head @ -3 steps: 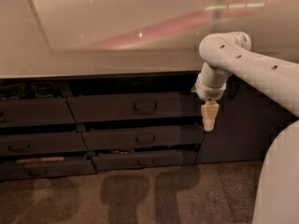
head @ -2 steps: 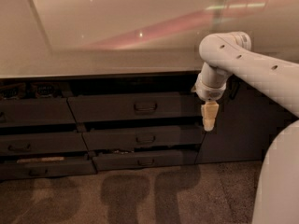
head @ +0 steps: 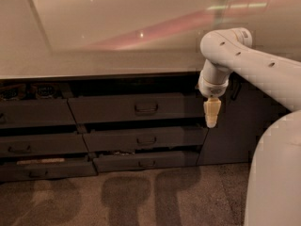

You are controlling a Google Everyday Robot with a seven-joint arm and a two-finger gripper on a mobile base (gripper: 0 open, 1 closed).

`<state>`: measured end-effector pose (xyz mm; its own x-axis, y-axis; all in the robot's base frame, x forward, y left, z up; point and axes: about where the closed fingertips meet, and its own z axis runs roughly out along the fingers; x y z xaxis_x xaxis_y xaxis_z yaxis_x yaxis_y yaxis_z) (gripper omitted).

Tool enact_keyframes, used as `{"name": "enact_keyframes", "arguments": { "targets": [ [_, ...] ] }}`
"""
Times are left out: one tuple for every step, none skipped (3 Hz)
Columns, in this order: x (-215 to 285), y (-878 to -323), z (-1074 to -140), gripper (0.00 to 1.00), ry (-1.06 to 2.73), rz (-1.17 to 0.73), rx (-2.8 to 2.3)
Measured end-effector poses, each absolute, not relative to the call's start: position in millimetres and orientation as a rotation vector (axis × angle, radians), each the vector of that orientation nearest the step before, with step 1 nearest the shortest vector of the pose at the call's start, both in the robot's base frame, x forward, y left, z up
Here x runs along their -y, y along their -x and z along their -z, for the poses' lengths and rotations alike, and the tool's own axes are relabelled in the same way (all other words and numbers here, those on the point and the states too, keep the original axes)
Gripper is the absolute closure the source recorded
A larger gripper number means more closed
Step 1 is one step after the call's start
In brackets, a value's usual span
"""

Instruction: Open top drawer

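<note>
Drawer fronts in two columns under a pale, glossy countertop (head: 117,36), its front edge running left to right just above them. Uppermost in the right column: the wide, dark grey, flat top drawer (head: 103,109), with a small dark loop handle (head: 146,108) at its centre and a dark gap along its upper edge. Below it, a narrower dark grey middle drawer (head: 113,140) and an even shallower dark grey bottom drawer (head: 117,163), each with a like handle, each left edge set further right than the one above. To the left, three more dark grey left-column drawers (head: 33,114). Dim shapes in the gap above the upper one, too blurred to name or read.

Just past the top drawer's right edge, a cream-coloured tapered gripper (head: 211,113) hanging tip-down from a white jointed robot arm (head: 254,62) — beside the drawer front, well apart from the loop handle. Spread or closed: cannot tell. Tip level with the gap between top and middle drawers, in front of the seam with a dark grey cabinet door (head: 225,135) bearing a slanted handle (head: 235,89).

Open room — brown-grey carpeted floor (head: 141,197) in front of the drawers, crossed by soft shadows. Bulky white robot body (head: 277,173) filling the lower right corner.
</note>
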<state>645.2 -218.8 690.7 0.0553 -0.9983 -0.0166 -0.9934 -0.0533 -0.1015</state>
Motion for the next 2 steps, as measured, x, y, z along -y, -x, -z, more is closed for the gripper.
{"name": "enact_keyframes", "arguments": {
  "targets": [
    [220.0,-644.0,-688.2,0.00,2.231,0.195,-2.050],
    [220.2,-640.7,-687.8,0.00,2.241,0.341,-1.934]
  ]
}}
